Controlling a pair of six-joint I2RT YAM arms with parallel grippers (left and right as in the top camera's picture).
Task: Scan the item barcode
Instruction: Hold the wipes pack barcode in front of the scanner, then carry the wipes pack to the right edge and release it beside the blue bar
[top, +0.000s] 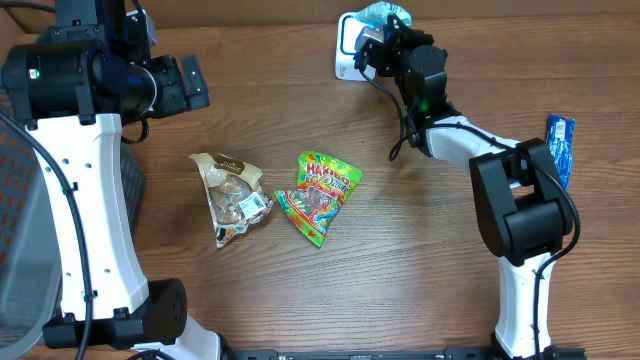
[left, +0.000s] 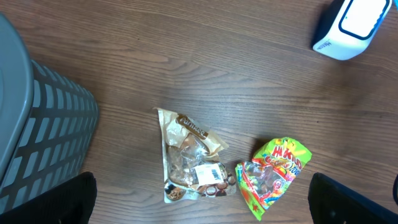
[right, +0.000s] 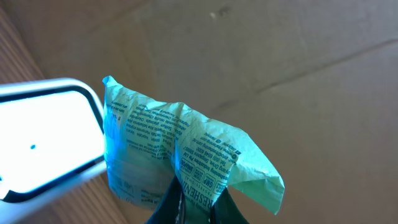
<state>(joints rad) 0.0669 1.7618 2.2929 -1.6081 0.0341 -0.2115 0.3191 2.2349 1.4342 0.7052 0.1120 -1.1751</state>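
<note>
The pale green printed plastic packet (right: 186, 149) runs off the bottom of the right wrist view. Only the dark fingertips (right: 166, 208) of the right hand (right: 193, 211) pinching it show, and its print is only partly legible. Overhead, the top edge cuts it and that hand hides most of it. The white, blue-rimmed scanner (right: 43, 137) is cropped at the left, its window a blank glare. In the left wrist view the grey slatted basket (left: 43, 124) is cropped at the left. The left hand (left: 202, 199) shows just two dark fingers (left: 68, 202) at the bottom corners.
</note>
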